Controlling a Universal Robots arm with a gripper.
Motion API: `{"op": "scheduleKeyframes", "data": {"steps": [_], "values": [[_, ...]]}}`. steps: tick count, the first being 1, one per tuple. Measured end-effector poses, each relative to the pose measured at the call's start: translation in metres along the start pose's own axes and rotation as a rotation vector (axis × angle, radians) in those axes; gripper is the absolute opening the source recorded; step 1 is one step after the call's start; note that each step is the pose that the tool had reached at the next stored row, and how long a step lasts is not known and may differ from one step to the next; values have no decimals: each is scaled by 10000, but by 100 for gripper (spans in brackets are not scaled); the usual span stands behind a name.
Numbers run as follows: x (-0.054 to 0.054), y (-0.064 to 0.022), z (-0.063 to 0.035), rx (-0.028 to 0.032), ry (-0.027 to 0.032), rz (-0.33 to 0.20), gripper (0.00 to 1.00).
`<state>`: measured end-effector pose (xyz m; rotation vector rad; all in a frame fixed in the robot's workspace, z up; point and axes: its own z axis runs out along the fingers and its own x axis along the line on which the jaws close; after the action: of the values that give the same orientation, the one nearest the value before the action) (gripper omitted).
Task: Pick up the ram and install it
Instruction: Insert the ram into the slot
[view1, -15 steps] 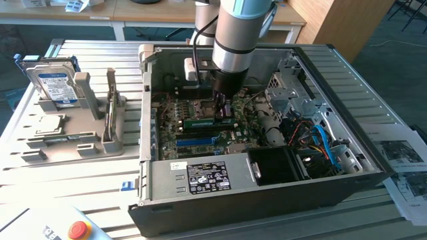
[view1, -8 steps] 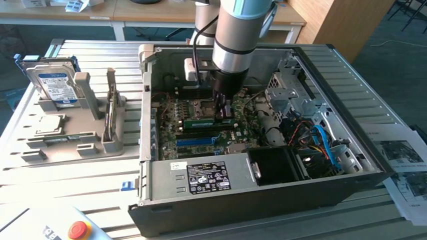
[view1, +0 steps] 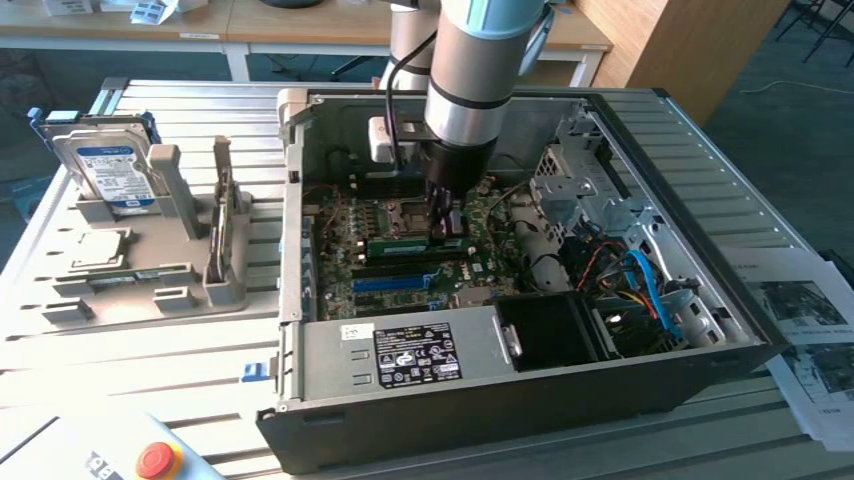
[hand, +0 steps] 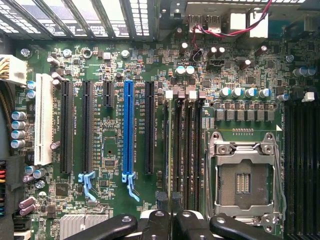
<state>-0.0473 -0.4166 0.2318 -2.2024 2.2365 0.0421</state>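
Inside the open PC case (view1: 694, 370), my gripper (view1: 447, 232) reaches down to the motherboard. The ram (view1: 400, 243) shows as a narrow green strip just below the fingers, lying along the memory slots. In the wrist view the ram (hand: 170, 150) appears edge-on as a thin line running away from between the two black fingers (hand: 152, 222), directly over one of the dark memory slots (hand: 186, 150) next to the empty processor socket (hand: 242, 175). My gripper (hand: 170, 222) is shut on the ram. I cannot tell whether the stick is pressed fully into the slot.
The case walls and a drive cage (view1: 587, 190) surround the arm. The power supply (view1: 400, 355) lies in the case's near side. A blue slot strip (hand: 128, 130) runs parallel to the memory slots. A grey holder (view1: 147, 290) with a hard drive (view1: 114, 170) stands at the exterior view's left.
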Motion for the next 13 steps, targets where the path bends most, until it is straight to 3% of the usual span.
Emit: {"op": "scheduleKeyframes", "data": {"steps": [13], "values": [[-6,4,13,1,-3,6,12]]}}
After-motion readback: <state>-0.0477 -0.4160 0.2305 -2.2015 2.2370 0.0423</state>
